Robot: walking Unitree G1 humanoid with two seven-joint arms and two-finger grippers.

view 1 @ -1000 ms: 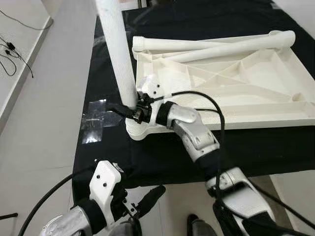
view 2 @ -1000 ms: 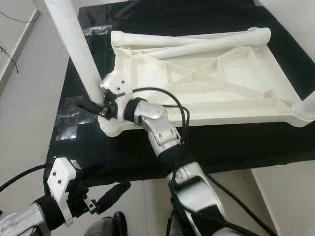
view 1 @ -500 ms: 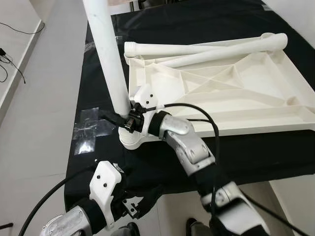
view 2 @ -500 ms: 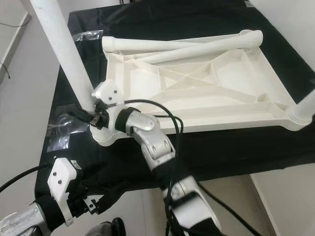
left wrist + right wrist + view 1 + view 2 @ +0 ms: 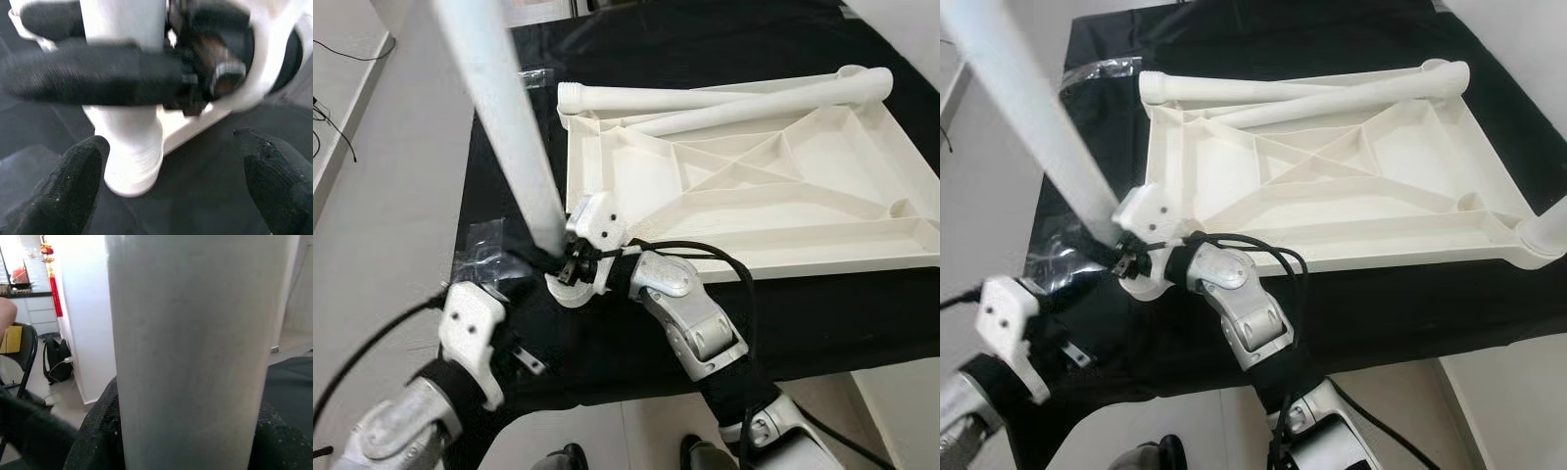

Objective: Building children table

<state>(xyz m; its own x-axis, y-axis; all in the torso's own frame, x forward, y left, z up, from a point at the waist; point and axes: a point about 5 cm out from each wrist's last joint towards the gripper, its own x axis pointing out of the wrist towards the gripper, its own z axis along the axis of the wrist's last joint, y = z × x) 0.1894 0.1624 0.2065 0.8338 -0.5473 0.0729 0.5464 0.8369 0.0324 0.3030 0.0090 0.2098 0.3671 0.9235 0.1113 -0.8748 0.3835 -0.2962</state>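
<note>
Black cloth (image 5: 822, 304) (leg (image 5: 514, 147) top cropped).

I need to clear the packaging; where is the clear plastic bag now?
In the left eye view the clear plastic bag lies on the black cloth at the robot's left, just left of the upright table leg and the tabletop's near-left corner.

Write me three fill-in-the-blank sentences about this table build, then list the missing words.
1. The right pincer is shut on the upright white ____, near its base.
2. The tabletop lies upside down on a ____ cloth.
3. Two loose legs lie along the tabletop's far edge, while the left pincer hangs ____ just short of the corner socket.

Missing words: leg; black; open
</note>
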